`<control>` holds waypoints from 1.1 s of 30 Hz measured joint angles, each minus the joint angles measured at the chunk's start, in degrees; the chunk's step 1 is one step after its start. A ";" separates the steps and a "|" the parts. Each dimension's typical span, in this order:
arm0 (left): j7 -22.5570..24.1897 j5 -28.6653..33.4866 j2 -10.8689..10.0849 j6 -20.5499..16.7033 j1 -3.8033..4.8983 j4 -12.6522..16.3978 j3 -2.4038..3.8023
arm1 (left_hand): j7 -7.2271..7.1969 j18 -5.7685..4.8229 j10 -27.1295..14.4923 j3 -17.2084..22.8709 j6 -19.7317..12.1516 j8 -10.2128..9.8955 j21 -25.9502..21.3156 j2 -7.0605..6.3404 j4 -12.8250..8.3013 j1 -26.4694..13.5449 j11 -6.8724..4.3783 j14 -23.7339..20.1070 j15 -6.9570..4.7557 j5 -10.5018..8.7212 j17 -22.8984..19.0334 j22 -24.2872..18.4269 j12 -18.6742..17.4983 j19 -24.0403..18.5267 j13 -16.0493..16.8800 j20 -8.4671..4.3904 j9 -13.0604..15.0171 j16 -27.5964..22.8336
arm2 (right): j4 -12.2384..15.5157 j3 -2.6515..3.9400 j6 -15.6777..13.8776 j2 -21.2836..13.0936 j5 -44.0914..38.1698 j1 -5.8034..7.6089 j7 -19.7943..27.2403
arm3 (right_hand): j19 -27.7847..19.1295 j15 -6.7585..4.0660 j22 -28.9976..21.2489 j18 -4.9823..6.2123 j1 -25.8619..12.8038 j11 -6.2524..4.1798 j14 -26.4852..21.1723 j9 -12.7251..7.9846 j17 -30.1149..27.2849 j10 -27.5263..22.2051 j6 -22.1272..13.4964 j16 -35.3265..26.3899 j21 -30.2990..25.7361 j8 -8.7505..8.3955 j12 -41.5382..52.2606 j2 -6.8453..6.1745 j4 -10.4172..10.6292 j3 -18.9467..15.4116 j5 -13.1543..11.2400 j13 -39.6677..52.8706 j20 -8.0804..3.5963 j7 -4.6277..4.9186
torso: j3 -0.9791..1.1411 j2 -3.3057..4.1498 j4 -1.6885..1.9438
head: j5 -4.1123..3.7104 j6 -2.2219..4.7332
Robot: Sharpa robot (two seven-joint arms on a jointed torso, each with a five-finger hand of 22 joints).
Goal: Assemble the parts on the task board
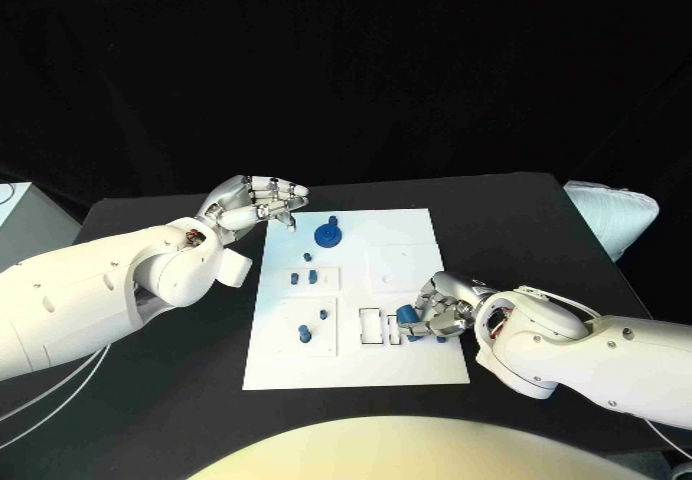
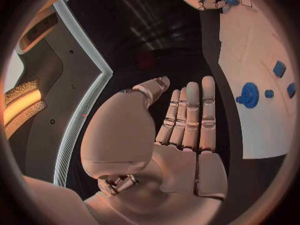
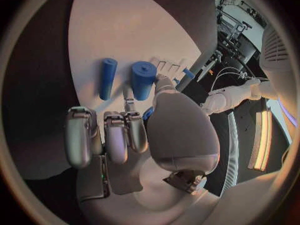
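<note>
The white task board [image 1: 378, 372] lies in the middle of the black table. A blue gear [image 1: 329, 236] sits near its far edge, also seen in the left wrist view as the gear [image 2: 248, 95]. Small blue parts [image 1: 303, 275] lie on the board's left half. My left hand [image 1: 260, 205] hovers at the board's far left corner, fingers partly curled, holding nothing. My right hand [image 1: 441, 305] is at the board's right side, fingers curled. A bit of a blue part [image 3: 148, 114] shows pinched between its thumb and fingers. Another blue cylinder lies just beyond its fingertips.
Raised white slotted fixtures [image 1: 375, 327] stand on the board beside my right hand. A white padded object [image 1: 613, 215] lies at the table's far right, a pale box [image 1: 18, 215] at the far left. Cables [image 1: 58, 395] trail over the table's near left.
</note>
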 measured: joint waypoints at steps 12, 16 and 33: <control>-0.14 0.00 -0.04 0.12 0.00 0.02 0.00 | 0.00 0.00 0.00 0.00 0.00 0.00 -0.22 0.00 0.00 0.00 0.00 0.00 0.00 0.00 0.00 0.00 0.00 0.00 0.00 0.00 -0.05 0.00 | 2.16 -0.34 -3.73 -1.50 7.27 0.89 0.42 | 0.21 -0.23 -0.01 0.00 4.37 -0.51 0.18 -1.48 0.00 -0.07 0.09 0.00 1.08 -0.43 0.24 0.57 -0.12 3.00 1.94 0.00 -0.21 -0.12 | -0.02 -0.02 -0.08 | 0.32 -0.20; -0.17 0.01 -0.08 0.13 0.00 0.01 0.00 | 0.00 0.00 0.00 0.00 0.00 0.00 -0.22 0.00 0.00 0.00 0.00 0.00 0.00 0.00 0.00 0.00 0.00 0.00 0.01 0.00 -0.05 0.00 | 3.43 -0.32 -4.82 -2.17 10.23 2.09 0.74 | 0.21 -0.23 -0.01 0.01 4.37 -0.59 0.18 -1.48 0.00 0.02 0.10 0.00 1.08 -0.43 0.24 0.57 -0.08 3.66 1.94 -0.01 -0.21 -0.11 | -0.02 -0.02 -0.07 | 0.34 -0.09; -0.28 0.02 -0.10 0.12 0.00 0.02 0.00 | 0.00 0.01 0.01 0.00 0.00 0.00 -0.22 0.00 0.00 0.00 0.00 0.00 0.00 0.00 0.00 -0.04 0.00 0.00 0.01 0.00 -0.04 0.00 | 4.31 -0.25 -6.33 0.13 17.06 4.27 1.19 | 0.00 -0.21 -0.01 0.03 3.70 -0.58 0.19 -1.50 -0.01 0.02 0.53 0.00 1.32 -0.43 0.24 -0.04 -0.01 5.60 1.59 0.03 -0.41 0.32 | -0.05 0.02 -0.01 | 0.85 0.16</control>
